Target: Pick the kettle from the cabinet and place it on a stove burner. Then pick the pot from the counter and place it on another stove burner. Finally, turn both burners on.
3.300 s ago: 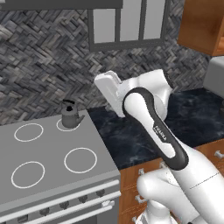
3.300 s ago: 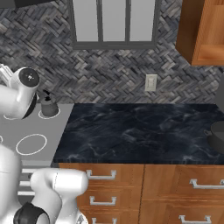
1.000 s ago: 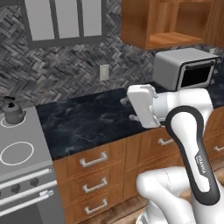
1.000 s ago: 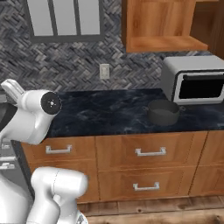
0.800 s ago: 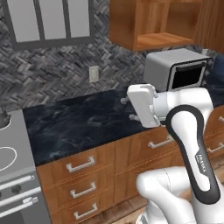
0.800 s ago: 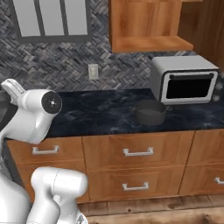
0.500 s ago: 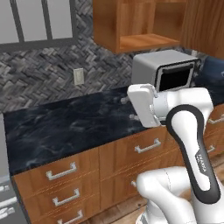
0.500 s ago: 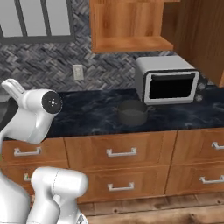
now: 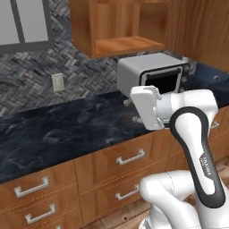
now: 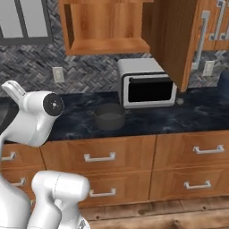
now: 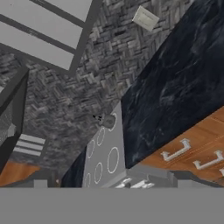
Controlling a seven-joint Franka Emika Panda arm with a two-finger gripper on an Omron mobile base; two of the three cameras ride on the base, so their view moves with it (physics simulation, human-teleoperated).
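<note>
We find the pot (image 10: pixel 109 117) standing upright on the black marble-look bench (image 10: pixel 188 117), just left of a grey microwave (image 10: pixel 146 85) and near the bench's front edge. Above it hangs the brown cabinet (image 10: pixel 105 27), whose open-doored shelf niche holds nothing we can see. In the hand view, the kettle (image 11: pixel 105 120) sits on a far burner of the grey cooktop (image 11: pixel 101 161), beside the herringbone wall. We judge the tool's jaws spread wide, holding nothing.

Kettle (image 11: pixel 106 120) tiny, detail unreadable; pot (image 10: pixel 109 117) rim partly shadowed.
</note>
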